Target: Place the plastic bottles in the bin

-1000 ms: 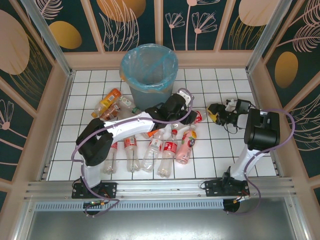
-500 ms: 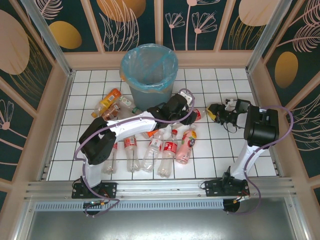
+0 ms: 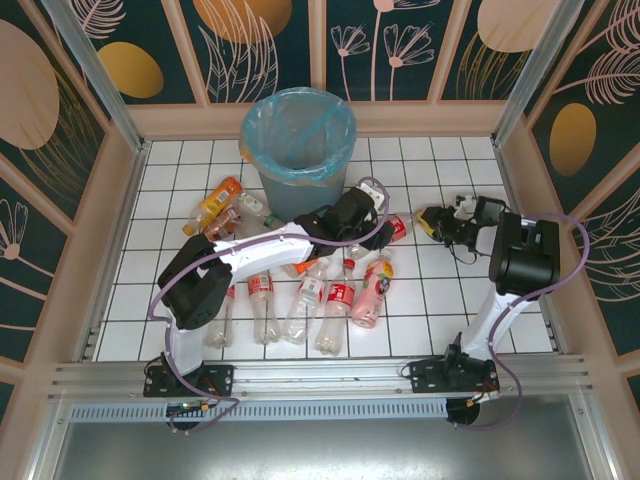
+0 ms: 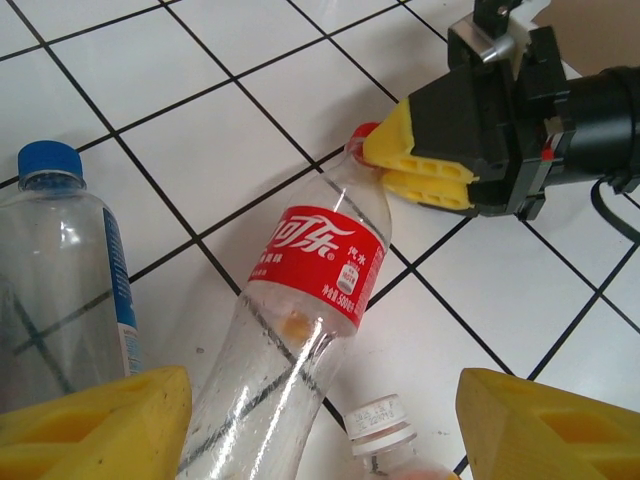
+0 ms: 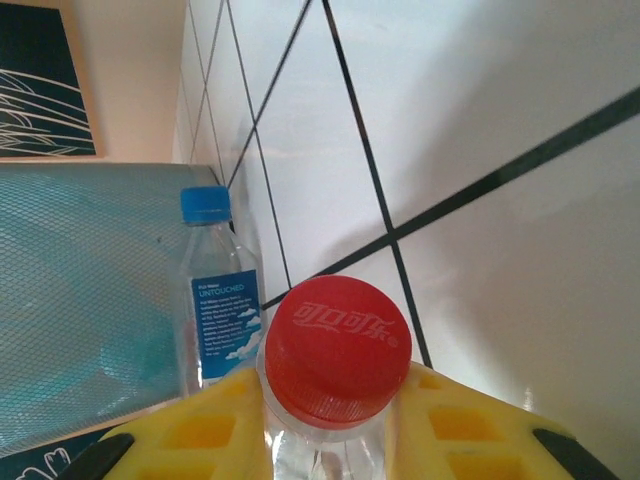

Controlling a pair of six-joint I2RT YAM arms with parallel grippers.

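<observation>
About a dozen plastic bottles (image 3: 338, 305) and one bin (image 3: 300, 190).

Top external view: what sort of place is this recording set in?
Probably a purpose-built robot test cell: a white tiled table walled by floral panels, a metal rail along the near edge, and plastic bottles staged beside a lined bin.
</observation>
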